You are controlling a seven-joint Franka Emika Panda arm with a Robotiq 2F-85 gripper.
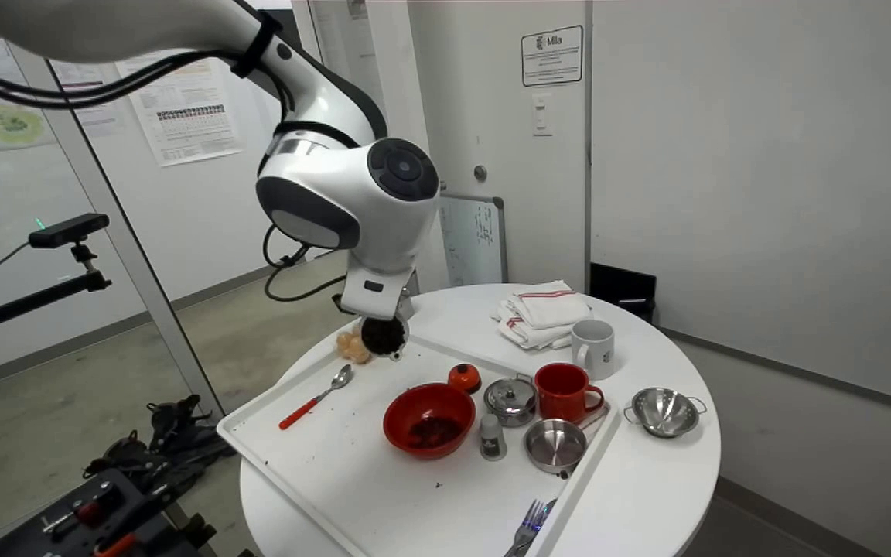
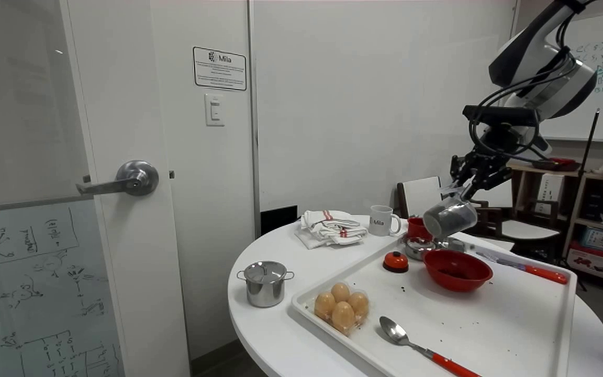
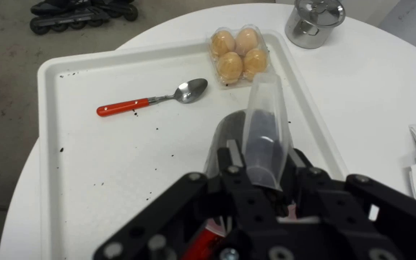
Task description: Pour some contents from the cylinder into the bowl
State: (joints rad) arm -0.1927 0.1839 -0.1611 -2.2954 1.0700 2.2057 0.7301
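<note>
The cylinder (image 2: 449, 219) is a clear, greyish plastic container with dark contents, held in the air. It also shows in an exterior view (image 1: 384, 336), where a dark round end faces the camera. My gripper (image 2: 464, 185) is shut on its handle (image 3: 264, 122) in the wrist view (image 3: 265, 157). The cylinder is tilted. The red bowl (image 1: 444, 404) sits on the tray with dark bits inside; it also shows in an exterior view (image 2: 458, 280). The cylinder is above and close to the bowl; I cannot tell whether anything falls. In the wrist view the bowl is mostly hidden behind the gripper.
The white tray (image 1: 322, 472) carries a spoon (image 3: 128, 106), packed eggs (image 3: 237, 57), an orange-red bell (image 1: 464, 377), a grey shaker (image 1: 492, 439), a steel pan (image 1: 556, 446) and a red mug (image 1: 564, 393). A steel pot (image 2: 265, 287) and towels (image 1: 544, 313) stand off the tray. Dark crumbs lie scattered.
</note>
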